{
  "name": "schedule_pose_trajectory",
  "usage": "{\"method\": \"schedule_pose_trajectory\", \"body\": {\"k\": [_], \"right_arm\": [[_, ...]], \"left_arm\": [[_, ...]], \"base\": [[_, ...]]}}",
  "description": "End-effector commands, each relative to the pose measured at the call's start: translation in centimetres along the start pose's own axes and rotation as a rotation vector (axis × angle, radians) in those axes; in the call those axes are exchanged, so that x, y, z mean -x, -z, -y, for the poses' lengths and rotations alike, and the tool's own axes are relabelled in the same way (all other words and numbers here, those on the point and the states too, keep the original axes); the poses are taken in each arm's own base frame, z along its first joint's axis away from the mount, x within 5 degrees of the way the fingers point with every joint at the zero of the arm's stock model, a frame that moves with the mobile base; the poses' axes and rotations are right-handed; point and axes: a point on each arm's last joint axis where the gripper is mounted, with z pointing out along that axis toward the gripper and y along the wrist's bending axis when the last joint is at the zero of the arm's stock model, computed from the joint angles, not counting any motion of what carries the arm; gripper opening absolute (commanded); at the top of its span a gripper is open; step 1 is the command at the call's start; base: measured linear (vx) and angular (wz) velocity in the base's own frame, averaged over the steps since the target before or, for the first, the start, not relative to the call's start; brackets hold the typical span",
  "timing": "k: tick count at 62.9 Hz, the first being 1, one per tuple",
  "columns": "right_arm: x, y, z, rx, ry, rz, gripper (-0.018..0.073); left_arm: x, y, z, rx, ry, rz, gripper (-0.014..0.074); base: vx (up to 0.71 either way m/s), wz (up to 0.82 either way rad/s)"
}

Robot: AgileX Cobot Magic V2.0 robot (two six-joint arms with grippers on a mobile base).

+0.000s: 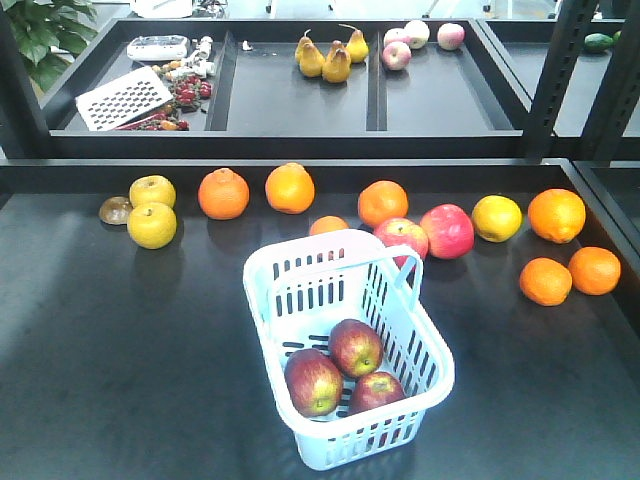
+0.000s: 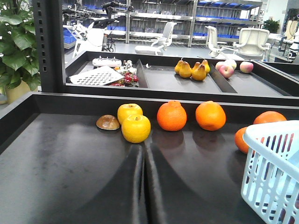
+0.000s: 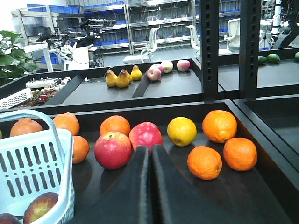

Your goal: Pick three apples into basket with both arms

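Three dull dark-red apples lie together in the pale blue basket at the table's front centre. Neither arm shows in the exterior view. In the left wrist view my left gripper is shut and empty, low over the dark table, just short of a yellow fruit; the basket's wall is at the right. In the right wrist view my right gripper is shut and empty, its tips just in front of two red apples. The basket is at the left with two apples showing.
Oranges, yellow fruits, a pink-red apple and a glossy red apple lie along the table's back. A raised back shelf holds pears, peach-like fruits and a grater.
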Motion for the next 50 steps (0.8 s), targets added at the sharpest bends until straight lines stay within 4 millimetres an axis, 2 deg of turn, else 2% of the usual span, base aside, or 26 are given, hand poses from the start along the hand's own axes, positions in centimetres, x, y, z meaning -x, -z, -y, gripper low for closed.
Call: {"method": "schedule_pose_trajectory", "body": {"k": [1,50], "right_arm": [[0.26,0.06,-0.07,0.008,0.01,0.07,-0.0008],[0.25,0.06,-0.07,0.007,0.01,0.069,-0.0008]], "left_arm": [[0.37,0.09,0.16,-0.021,0.001,0.07,-0.0006],[0.37,0.09,0.16,-0.021,0.001,0.07,-0.0006]], "base": [[0.0,0.0],[0.0,0.0]]}}
